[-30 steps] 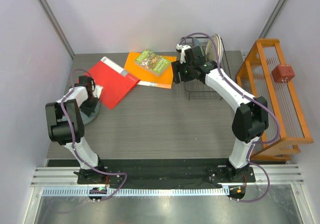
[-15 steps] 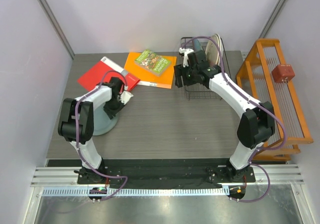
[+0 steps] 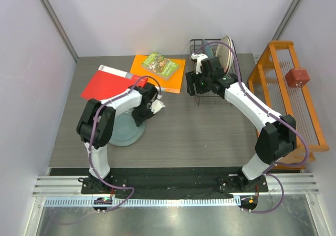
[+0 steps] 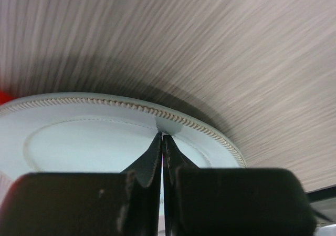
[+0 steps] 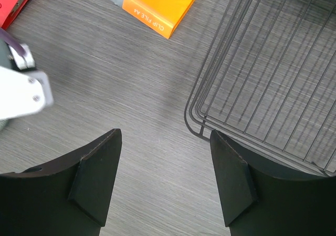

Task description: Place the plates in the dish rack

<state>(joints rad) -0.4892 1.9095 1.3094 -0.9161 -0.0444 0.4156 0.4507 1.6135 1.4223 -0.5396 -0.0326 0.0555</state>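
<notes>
Down on the left half of the table [image 3: 189, 136], toward the near edge: grey-green plate [image 3: 125, 132], beaded rim turned to the left wrist camera. Pushed at the inside of that rim by the left gripper [image 4: 161, 139], jaws shut with nothing between the tips. Hard to say whether lying on the wood or raised off it; dark shadow along the far rim.

Over at the far edge, right of centre: dish rack [image 3: 211, 96], black wire, grid bottom bare on its near side. Other plates [image 3: 227, 49] up on edge along its far side.

Hovering at the rack's near-left corner: right gripper [image 5: 164, 141], jaws spread wide, nothing held, nothing touched. Between the fingers only tabletop and the rounded wire corner, closer to the right finger.

Further out along the far edge: orange file [image 5: 157, 4] just left of the rack, green book [image 3: 159, 65] lying on top of it, red folder [image 3: 107, 83] beyond, toward the far-left corner. Along the right edge, orange wooden rack [image 3: 273, 62] with a red block [image 3: 297, 77] on its rods
</notes>
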